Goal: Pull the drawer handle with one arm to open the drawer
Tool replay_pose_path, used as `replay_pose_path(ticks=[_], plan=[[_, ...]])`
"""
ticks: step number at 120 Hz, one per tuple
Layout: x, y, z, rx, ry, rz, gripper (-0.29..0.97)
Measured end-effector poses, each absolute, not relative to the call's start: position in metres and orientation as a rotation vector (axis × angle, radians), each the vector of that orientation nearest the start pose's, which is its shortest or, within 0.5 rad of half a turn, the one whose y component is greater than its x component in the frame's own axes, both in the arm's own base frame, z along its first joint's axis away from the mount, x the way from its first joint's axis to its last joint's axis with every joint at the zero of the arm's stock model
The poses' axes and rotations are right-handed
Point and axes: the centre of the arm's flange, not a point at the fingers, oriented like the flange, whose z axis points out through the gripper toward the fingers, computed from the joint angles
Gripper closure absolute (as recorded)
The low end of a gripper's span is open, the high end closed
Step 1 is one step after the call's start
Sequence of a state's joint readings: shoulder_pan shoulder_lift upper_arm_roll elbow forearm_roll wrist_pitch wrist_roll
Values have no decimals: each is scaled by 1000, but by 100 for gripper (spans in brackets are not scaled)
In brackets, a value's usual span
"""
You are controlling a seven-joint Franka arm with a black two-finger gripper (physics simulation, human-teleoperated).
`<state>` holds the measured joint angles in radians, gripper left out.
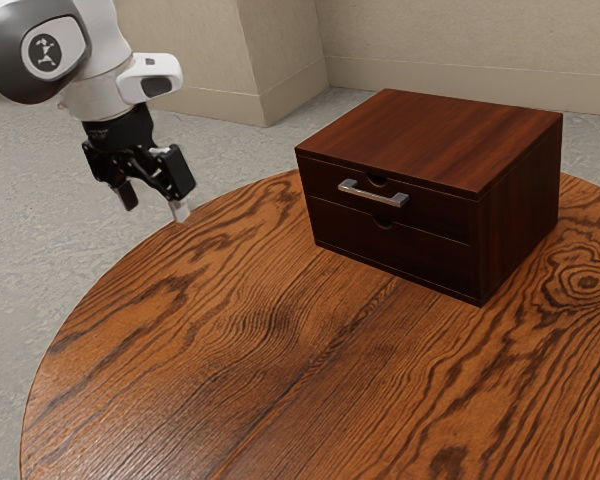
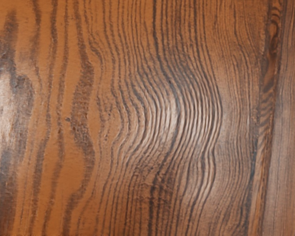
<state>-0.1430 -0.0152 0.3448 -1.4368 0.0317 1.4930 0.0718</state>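
Jaws spread, gripping nothing. Black gripper (image 1: 156,208) in the air, pointed down, above the round wooden table (image 1: 280,350) near its rim at the exterior view's left. Bare wood grain (image 2: 147,118) straight under the hand in the wrist view. Well apart from the gripper, toward the exterior view's right: dark wooden cabinet (image 1: 440,130) standing on the table. Two drawers in its face. Upper drawer (image 1: 430,208) with a metal drawer handle (image 1: 373,193), front flush with the cabinet, shut. Lower drawer (image 1: 400,245) shut too. Handle untouched.
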Motion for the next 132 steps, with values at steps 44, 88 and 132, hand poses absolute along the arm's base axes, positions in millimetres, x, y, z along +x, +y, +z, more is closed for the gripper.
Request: replay_pose_path(ticks=[44, 88, 132], plan=[[507, 107, 770, -3135, -132, -355, 0], [494, 72, 815, -2985, 720, -512, 0], [518, 53, 793, -2703, 1388, -469, 0]])
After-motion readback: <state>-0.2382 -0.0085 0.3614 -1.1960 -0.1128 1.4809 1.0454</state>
